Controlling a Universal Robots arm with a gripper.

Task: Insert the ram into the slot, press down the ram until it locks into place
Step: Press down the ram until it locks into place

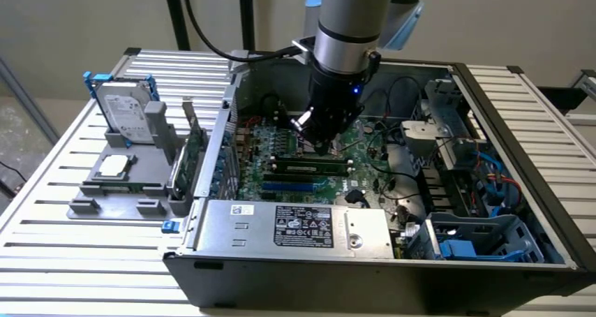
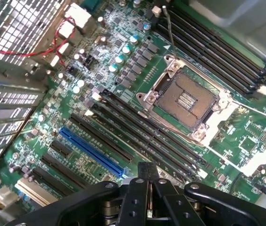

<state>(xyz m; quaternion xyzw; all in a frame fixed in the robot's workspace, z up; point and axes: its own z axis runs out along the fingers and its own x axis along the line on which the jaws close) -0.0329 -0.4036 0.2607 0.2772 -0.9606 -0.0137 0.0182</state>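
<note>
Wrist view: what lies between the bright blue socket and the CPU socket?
In the wrist view, several long parallel black memory slots run across the board between the blue socket and the CPU socket.

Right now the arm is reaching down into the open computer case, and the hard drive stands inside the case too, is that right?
Not quite. The arm does reach down into the open computer case, but the hard drive stands outside it, on the gray fixture at the exterior view's left. The exterior view shows this.
</note>
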